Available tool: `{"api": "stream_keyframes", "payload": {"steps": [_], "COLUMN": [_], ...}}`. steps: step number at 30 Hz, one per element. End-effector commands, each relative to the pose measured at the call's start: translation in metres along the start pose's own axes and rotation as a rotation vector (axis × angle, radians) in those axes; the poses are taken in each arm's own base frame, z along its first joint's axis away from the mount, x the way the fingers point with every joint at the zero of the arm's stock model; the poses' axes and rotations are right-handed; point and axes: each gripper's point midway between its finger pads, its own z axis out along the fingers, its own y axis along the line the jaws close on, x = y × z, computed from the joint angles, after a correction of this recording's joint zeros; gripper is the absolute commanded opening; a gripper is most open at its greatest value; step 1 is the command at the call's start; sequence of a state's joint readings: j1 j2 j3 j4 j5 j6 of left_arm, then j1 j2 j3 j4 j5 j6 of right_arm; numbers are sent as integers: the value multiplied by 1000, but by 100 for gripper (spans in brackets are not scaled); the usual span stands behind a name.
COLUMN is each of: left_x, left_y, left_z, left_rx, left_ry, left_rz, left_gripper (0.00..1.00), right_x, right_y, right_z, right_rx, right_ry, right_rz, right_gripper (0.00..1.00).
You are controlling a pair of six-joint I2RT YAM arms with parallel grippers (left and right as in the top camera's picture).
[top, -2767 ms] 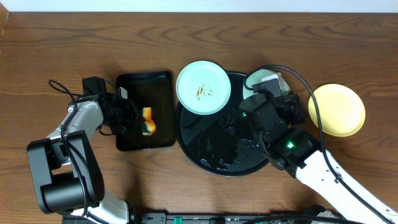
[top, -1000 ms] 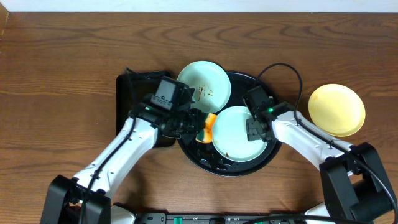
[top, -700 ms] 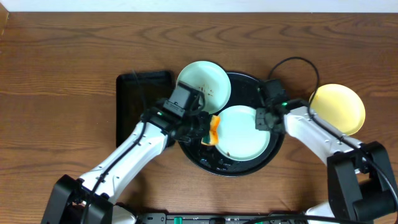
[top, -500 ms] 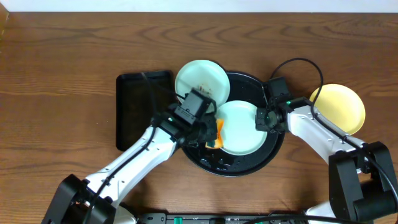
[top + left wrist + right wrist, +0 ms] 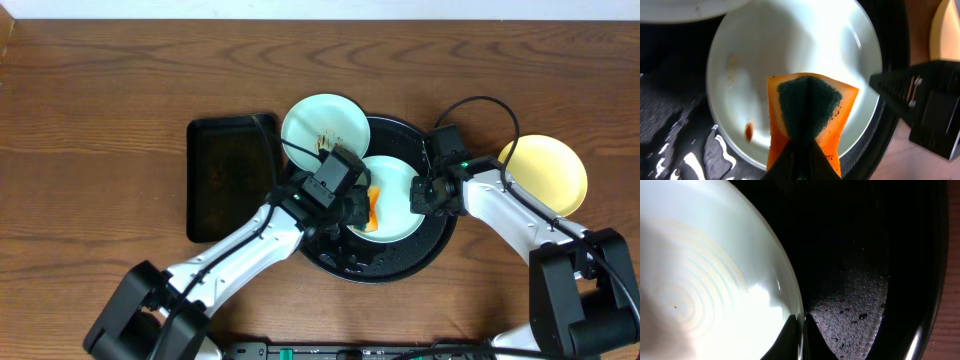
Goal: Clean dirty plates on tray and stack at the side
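Your left fingers (image 5: 802, 160) are clamped on the orange sponge (image 5: 807, 112) over the pale mint plate (image 5: 395, 190) lying inside the tray (image 5: 400, 262); small brown smears dot it. Your right fingers (image 5: 809, 345) pinch its rim.

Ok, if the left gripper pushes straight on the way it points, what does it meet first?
The sponge held in the left gripper would meet the inside of the plate first, near its middle. Whether the sponge touches it already, I cannot tell.
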State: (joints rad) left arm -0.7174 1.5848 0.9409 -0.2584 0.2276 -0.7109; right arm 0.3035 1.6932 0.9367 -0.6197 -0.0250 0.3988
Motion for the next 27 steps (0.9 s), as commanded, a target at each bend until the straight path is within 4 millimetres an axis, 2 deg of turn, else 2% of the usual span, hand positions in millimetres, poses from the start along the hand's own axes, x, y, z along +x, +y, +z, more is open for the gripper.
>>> {"api": "stream_keyframes", "payload": {"steps": [1,7,11,19,27], "left_x": [-7,-7,-6,-8,-4], "left_y": [7,16,37,71,71], "left_z": [13,37,47,35,30], "left_rx": [-33,-55,-144,-331,-334], "left_ry": [-32,-31,-34,-64,-46], "left_rz": [-8,-3,20,93,110], "left_gripper": [8,8,8,8,8], "right_x": [12,13,14,19,21], "right_y": [-2,-2,-3,-12,-19], "right_z": [4,4,4,3,2], "right_rx": [5,6,9,56,92], "right_ry": [37,41,46,60,66], "right_rz": [-6,-7,-7,-7,-8], "right_gripper": [1,1,1,1,1]}}
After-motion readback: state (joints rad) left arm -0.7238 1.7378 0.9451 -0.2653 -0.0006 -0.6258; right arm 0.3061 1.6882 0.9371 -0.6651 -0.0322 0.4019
